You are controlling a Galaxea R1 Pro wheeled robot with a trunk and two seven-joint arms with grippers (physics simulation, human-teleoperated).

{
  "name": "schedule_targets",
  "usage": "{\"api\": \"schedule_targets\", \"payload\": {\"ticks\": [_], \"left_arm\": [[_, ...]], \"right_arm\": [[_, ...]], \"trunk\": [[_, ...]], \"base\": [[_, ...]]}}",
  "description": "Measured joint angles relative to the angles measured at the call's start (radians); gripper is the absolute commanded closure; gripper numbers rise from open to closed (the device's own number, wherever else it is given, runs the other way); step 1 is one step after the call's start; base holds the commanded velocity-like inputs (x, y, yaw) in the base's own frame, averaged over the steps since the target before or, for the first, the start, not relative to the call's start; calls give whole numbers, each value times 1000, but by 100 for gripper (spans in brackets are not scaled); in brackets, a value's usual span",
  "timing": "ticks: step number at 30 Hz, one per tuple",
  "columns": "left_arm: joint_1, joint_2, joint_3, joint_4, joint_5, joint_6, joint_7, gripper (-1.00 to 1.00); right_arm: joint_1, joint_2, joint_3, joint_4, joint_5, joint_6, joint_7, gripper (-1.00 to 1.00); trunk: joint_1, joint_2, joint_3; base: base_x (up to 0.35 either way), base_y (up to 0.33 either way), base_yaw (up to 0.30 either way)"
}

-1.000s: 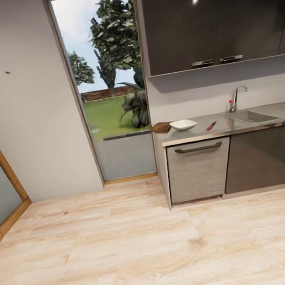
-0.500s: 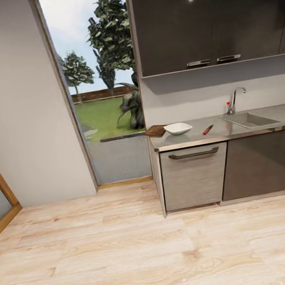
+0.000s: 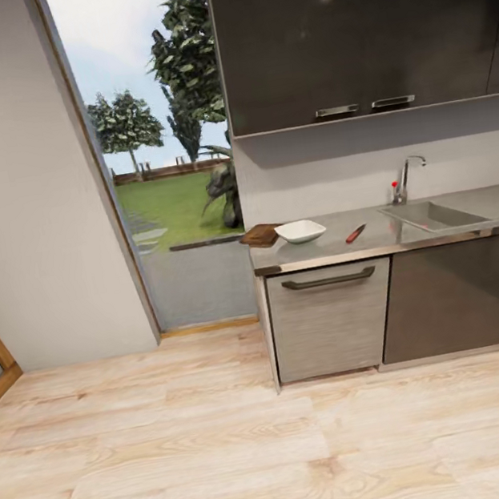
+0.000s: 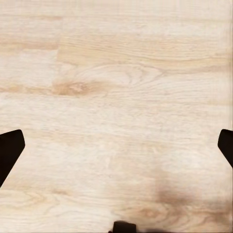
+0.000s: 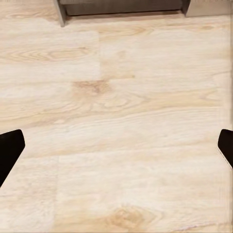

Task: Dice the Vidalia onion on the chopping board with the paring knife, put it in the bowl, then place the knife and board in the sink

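Across the room in the head view, the grey countertop (image 3: 323,250) carries the brown chopping board (image 3: 261,234) at its left end. The white bowl (image 3: 300,230) sits just right of the board. Further right lies the red-handled paring knife (image 3: 355,233), then the steel sink (image 3: 432,215) with its chrome tap (image 3: 405,177). The Vidalia onion is hidden from here. My left gripper (image 4: 116,148) and right gripper (image 5: 116,148) both hang open over the wooden floor, dark fingertips (image 4: 8,150) wide apart, holding nothing.
A tall glass door (image 3: 161,159) to a garden stands left of the counter. Dark wall cabinets (image 3: 359,28) hang above it, and a drawer front (image 3: 332,318) and dark cabinet doors (image 3: 460,295) sit below. Light wood floor (image 3: 234,447) stretches between me and the counter.
The whole head view has shifted: the counter and door now sit further left in the picture, so the camera has moved. Nothing on the counter has moved.
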Motion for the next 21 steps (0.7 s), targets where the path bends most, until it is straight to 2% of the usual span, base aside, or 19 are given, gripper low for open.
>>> {"api": "schedule_targets", "payload": {"ticks": [21], "left_arm": [[0, 0, 0, -1, 0, 0, 0, -100]], "right_arm": [[0, 1, 1, 0, 0, 0, -1, -100]], "trunk": [[0, 0, 0]], "base": [[157, -219, 0]]}}
